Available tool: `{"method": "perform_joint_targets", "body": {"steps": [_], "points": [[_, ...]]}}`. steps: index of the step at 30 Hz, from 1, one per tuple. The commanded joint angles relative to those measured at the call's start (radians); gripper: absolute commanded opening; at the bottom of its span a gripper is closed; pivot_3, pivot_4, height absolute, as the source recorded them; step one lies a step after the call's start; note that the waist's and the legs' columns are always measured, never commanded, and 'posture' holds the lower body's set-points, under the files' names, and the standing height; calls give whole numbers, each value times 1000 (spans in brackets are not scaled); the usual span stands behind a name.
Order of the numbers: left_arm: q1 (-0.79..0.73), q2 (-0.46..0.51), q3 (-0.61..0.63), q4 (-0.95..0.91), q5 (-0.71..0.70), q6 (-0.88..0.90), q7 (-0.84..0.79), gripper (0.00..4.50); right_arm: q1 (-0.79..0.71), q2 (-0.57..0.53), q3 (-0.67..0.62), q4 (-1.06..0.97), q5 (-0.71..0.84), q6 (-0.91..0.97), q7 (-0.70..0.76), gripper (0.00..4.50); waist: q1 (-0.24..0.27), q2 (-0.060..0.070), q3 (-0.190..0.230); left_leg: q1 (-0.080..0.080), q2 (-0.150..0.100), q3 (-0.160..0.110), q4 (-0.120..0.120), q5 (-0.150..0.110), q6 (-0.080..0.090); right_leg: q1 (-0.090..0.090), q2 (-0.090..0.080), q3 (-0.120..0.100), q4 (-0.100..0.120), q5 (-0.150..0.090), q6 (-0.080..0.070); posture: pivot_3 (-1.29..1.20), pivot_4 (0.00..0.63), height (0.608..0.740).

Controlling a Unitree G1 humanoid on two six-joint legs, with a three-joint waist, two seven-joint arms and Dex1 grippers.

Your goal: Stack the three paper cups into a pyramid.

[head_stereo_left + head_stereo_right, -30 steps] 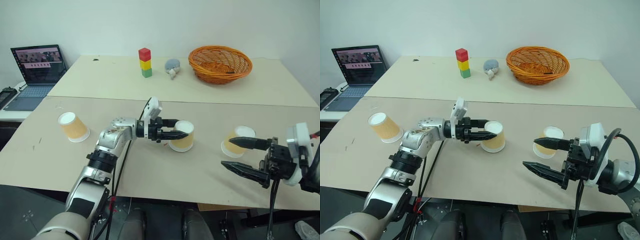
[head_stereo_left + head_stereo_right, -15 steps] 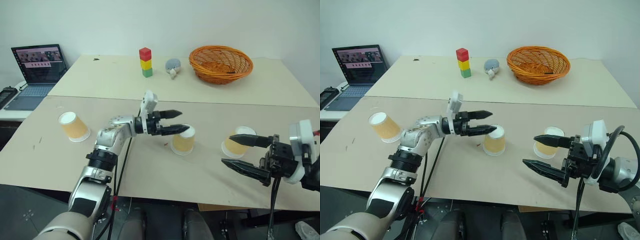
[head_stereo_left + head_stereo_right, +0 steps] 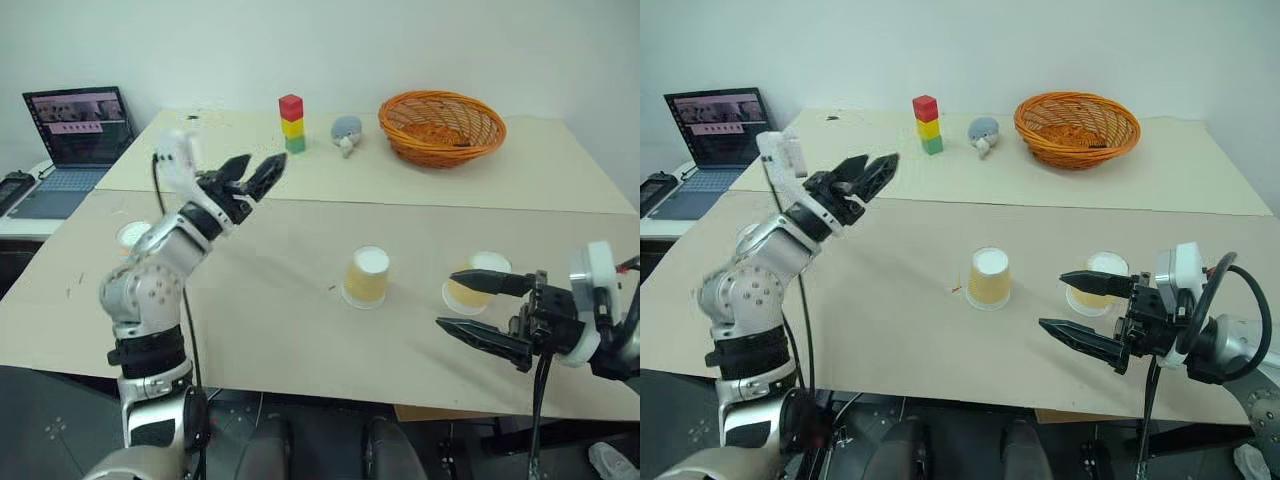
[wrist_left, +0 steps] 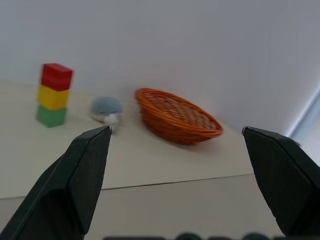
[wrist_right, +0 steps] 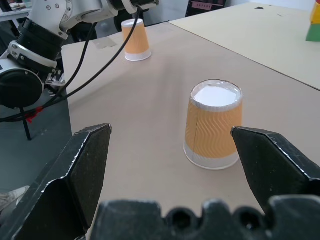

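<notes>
Nearest, the right gripper [image 3: 478, 312] hangs low over the front edge of the table [image 3: 300, 340], jaws spread wide and empty, with one cup [image 3: 476, 281] just beyond its fingertips, partly hidden by the upper finger. The middle cup [image 3: 366, 277] stands upside down, white base up, near that one but apart from it. Well off to the left, the third cup [image 3: 130, 236] sits mostly hidden behind the left forearm; whether it stands straight is hard to tell. Above it the left gripper [image 3: 250, 175] is raised, fully open and holding nothing. Farther back are the laptop [image 3: 72, 140], the block tower [image 3: 291, 124] and the basket [image 3: 440, 127].

By my reading, the base row is half laid. Next, the left gripper probably goes to the far left cup, while the right-hand cup stays where it is.
</notes>
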Motion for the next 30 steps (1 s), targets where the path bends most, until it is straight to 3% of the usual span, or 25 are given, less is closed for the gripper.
{"method": "perform_joint_targets", "body": {"steps": [1, 11, 18, 30], "points": [[-9, -19, 60, -116, 102, -67, 230, 4473, -33, 12, 21, 0, -9, -32, 13, 4500, 4, 0, 0, 0, -1, 0, 0, 0, 0, 0, 0, 0, 0, 0, 0, 0, 150, 629], [63, -49, 26, -284, 364, 34, 608, 4473, -96, 28, 79, 36, -36, -43, 37, 4500, 9, 0, 0, -2, -6, -2, -3, 3, -6, 0, -2, 0, 1, 0, 1, 0, 150, 629], [192, -38, 22, -268, 469, 84, 632, 4473, -99, 35, 76, 29, -30, -35, 30, 4500, 10, 0, 0, -2, -16, -6, -7, 4, -7, -1, -13, -1, 3, 0, 1, 0, 150, 629], [162, -66, -12, -143, 480, 16, 546, 4473, -66, 39, 33, 2, -6, -27, 4, 4500, 24, -1, 0, -6, -18, -7, -7, 7, -12, -1, -17, -3, 2, 0, 1, 0, 150, 629]]}}
